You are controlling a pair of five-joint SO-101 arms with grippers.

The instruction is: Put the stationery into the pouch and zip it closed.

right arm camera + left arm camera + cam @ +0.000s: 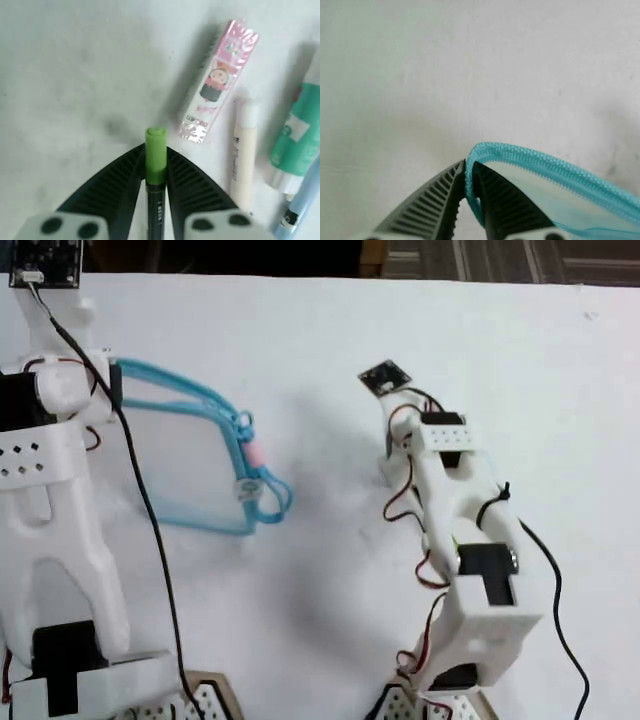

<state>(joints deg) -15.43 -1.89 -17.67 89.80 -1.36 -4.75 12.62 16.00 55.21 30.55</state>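
The left gripper [469,172] has its fingers pinched together on the teal zip edge of the pouch [545,162], at a corner, with the pouch body trailing off beside them. The right gripper [156,161] is clamped on the green pen [156,142]. The pen's long axis runs out along the fingers, its tip just past them — the pouch lies apart, over toward the left arm.
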